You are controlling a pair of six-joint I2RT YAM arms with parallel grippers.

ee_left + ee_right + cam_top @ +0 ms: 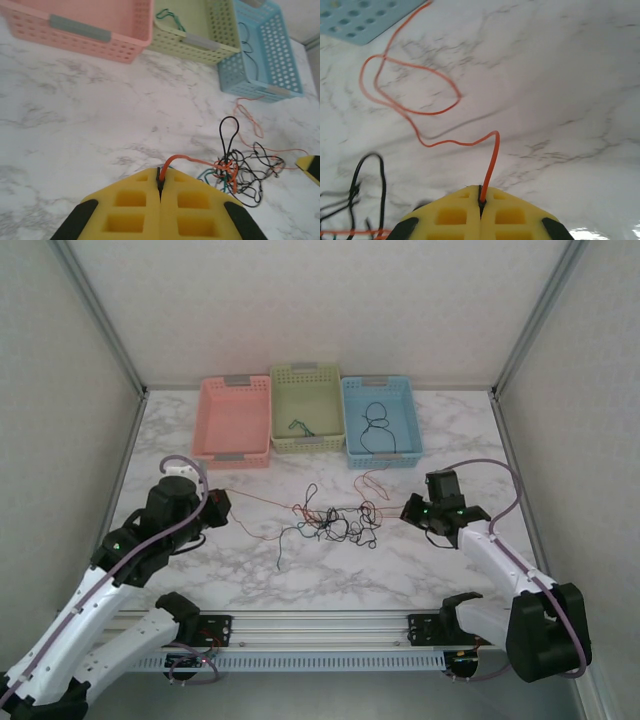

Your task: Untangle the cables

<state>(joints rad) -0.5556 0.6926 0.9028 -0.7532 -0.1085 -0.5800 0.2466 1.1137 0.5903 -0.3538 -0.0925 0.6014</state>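
Counter (200, 570) edges: bounded by walls (60, 390) at left, right and rear; closed at the near side by a metal rail (320, 625) carrying both arm bases.
Rear edge: taken up by three baskets in a row, side by side: pink basket (232, 425), green basket (310, 400), blue basket (381, 457).
Open room, left: bare marble from the tangle (335, 522) back to the pink basket and out to the left wall.
Open room, near: a bare band between tangle and rail.
Open room, right: bare marble behind the right claw (405, 508), out to the right wall.
Tight spot: a narrow strip between tangle and basket fronts.
Tangle: knotted heap of red-orange, green and black cables at mid-counter, between the two claws; strand count not readable.
Cables in baskets: one green cable (298, 426) in the green basket; one black cable (377, 425) in the blue basket.
Left claw (222, 503): left of the tangle, pinched fully closed on a red-orange cable (185, 158) leading right into the heap.
Right claw: right of the tangle, pinched fully closed on a red-orange strand (490, 160) looping near the blue basket corner.
Strand identity: same cable or two, cannot tell.
Count: three baskets, two claws, one tangle, two cables in baskets.
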